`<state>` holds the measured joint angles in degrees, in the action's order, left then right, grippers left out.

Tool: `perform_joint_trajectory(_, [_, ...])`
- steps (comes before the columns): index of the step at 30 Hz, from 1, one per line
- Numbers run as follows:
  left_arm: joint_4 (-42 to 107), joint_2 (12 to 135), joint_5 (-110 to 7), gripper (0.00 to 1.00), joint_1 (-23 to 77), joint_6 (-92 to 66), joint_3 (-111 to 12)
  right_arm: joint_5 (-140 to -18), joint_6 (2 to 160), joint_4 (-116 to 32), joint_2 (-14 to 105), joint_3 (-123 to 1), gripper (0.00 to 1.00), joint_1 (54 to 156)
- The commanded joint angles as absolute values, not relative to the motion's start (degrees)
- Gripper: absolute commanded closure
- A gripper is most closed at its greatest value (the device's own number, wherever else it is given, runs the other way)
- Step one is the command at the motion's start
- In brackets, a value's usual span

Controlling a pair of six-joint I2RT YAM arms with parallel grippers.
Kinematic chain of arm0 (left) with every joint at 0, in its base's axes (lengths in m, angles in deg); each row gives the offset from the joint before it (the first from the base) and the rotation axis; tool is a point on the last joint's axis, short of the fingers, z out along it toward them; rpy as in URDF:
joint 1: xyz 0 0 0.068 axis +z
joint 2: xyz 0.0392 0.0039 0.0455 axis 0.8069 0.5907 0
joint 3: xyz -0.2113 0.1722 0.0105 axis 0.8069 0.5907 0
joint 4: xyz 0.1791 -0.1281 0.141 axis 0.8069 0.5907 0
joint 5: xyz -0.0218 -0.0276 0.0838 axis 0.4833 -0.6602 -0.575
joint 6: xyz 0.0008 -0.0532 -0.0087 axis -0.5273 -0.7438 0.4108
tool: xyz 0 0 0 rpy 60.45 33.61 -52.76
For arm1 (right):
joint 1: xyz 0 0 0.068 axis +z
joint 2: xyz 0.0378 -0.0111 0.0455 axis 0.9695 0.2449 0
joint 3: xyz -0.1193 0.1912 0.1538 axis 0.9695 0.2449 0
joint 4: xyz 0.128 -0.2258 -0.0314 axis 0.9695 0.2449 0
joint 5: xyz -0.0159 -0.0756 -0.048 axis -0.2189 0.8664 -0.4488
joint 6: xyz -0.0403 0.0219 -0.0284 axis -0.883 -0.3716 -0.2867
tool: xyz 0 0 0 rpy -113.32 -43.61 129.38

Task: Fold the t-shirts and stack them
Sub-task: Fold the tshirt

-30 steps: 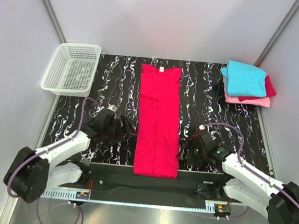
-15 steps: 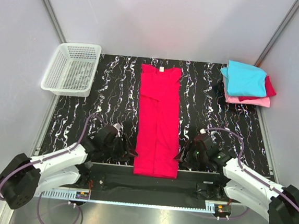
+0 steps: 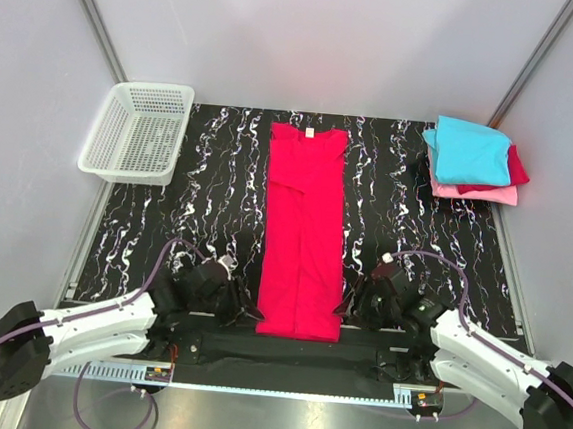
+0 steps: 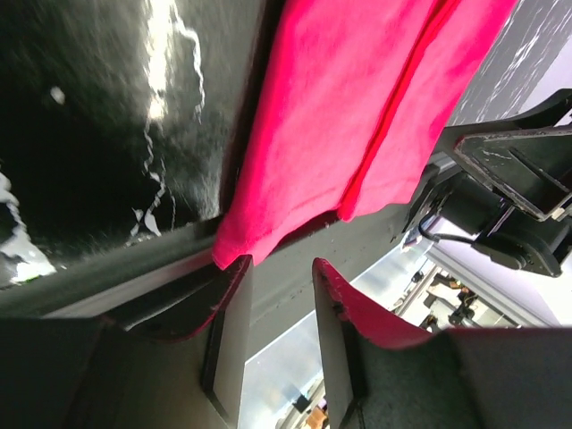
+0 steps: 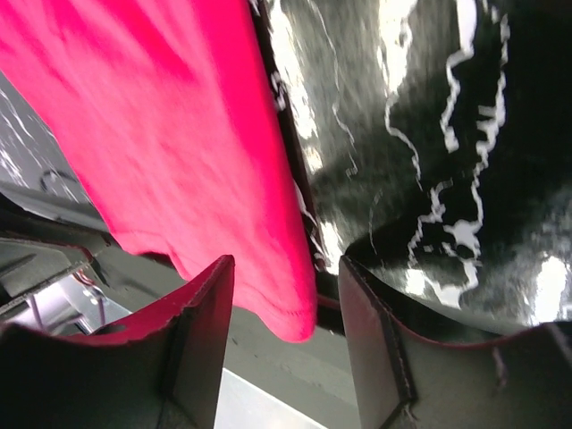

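Note:
A bright crimson-red t-shirt (image 3: 303, 231) lies folded into a long strip down the middle of the black marbled table (image 3: 209, 178), its white neck label at the far end. Its hem hangs over the near edge. My left gripper (image 3: 250, 312) is open at the hem's left corner (image 4: 234, 250), one fingertip (image 4: 234, 277) just under it. My right gripper (image 3: 343, 308) is open around the hem's right corner (image 5: 290, 315), which hangs between the jaws. A folded stack with a cyan shirt (image 3: 468, 150) over dark red (image 3: 517, 167) and pink (image 3: 479, 194) ones sits at the far right.
A white plastic mesh basket (image 3: 138, 131) stands at the far left corner. A metal rail (image 3: 294, 354) runs along the table's near edge below the hem. Grey walls close in both sides.
Both arms have drawn back toward the near edge and closed in on the red shirt's hem corners. The shirt and the stack have not moved.

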<state>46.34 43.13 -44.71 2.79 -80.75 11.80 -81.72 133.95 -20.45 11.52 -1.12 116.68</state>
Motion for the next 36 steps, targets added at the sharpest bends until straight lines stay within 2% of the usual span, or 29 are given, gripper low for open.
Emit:
perform_joint_trajectory(1, [44.2,43.8,-46.9,0.64,0.4,-84.4,11.5,-82.9,134.8,-16.5,9.6,-0.4,0.43,118.2])
perform_joint_trajectory(8, [41.7,49.4,-47.2,0.67,-2.3,-85.0,10.3,-84.1,135.4,-16.9,9.0,-1.3,0.46,121.4])
perform_joint_trajectory(14, [40.0,52.0,-47.6,0.67,-2.4,-84.7,10.2,-82.5,137.0,-20.6,14.4,-2.2,0.46,126.4])
perform_joint_trajectory(20, [42.7,51.4,-48.9,0.60,-2.4,-83.2,9.4,-79.5,138.5,-22.6,18.9,-3.4,0.45,130.2])
perform_joint_trajectory(22, [44.7,50.8,-49.9,0.52,-2.4,-82.0,8.9,-79.0,138.6,-22.8,18.9,-3.4,0.45,130.3])
perform_joint_trajectory(25, [48.0,49.9,-51.4,0.45,-2.4,-80.8,7.3,-78.8,138.6,-23.0,18.8,-3.0,0.44,130.5])
perform_joint_trajectory(31, [47.3,52.2,-52.1,0.44,-2.4,-79.9,6.3,-78.5,138.8,-23.7,18.9,-2.5,0.43,130.8])
perform_joint_trajectory(36, [45.2,56.1,-52.0,0.49,-2.4,-78.3,4.4,-77.9,139.2,-23.9,18.9,-2.2,0.43,130.8])
